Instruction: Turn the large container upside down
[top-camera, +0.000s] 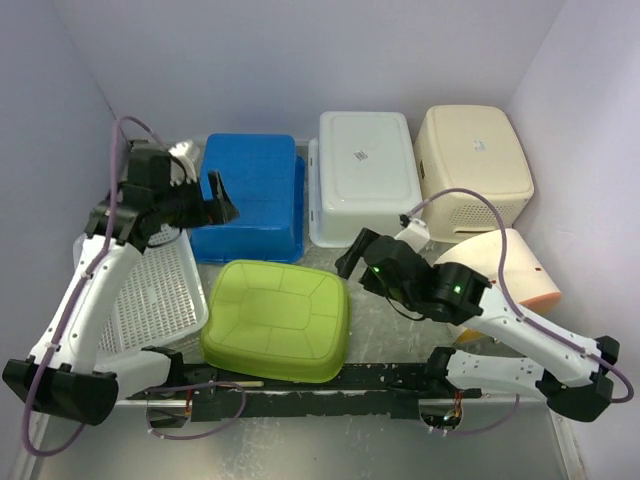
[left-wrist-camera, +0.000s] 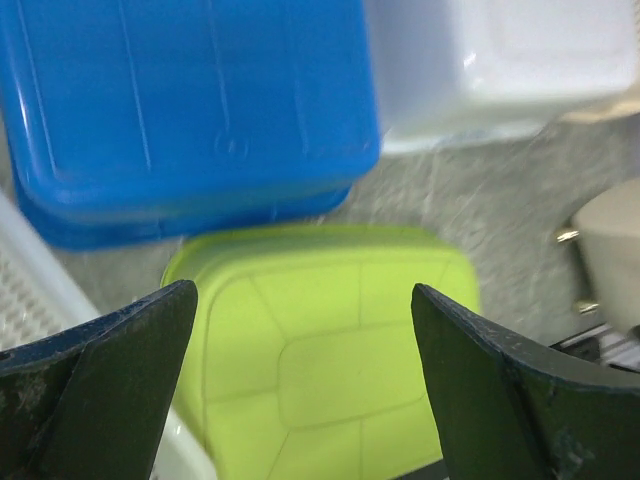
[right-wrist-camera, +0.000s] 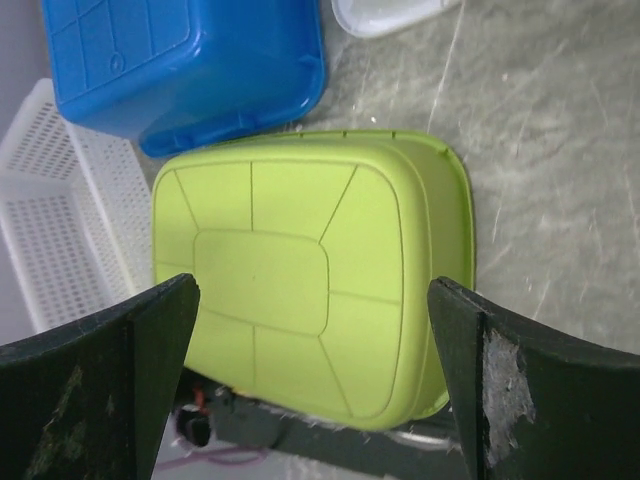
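Note:
A lime-green container (top-camera: 278, 318) lies near the front middle of the table with its ribbed base facing up. It also shows in the left wrist view (left-wrist-camera: 320, 350) and in the right wrist view (right-wrist-camera: 300, 270). My left gripper (top-camera: 222, 196) is open and empty, held above the blue tub behind the green container; its view (left-wrist-camera: 305, 290) looks down on the green base. My right gripper (top-camera: 350, 258) is open and empty, raised just right of the green container's far right corner, and its jaws (right-wrist-camera: 313, 285) frame the container from above.
A blue tub (top-camera: 250, 195), a white tub (top-camera: 365, 175) and a beige tub (top-camera: 472, 165) stand base-up in a row at the back. A white perforated basket (top-camera: 150, 295) lies at the left. A cream and orange container (top-camera: 515, 268) lies on its side at the right.

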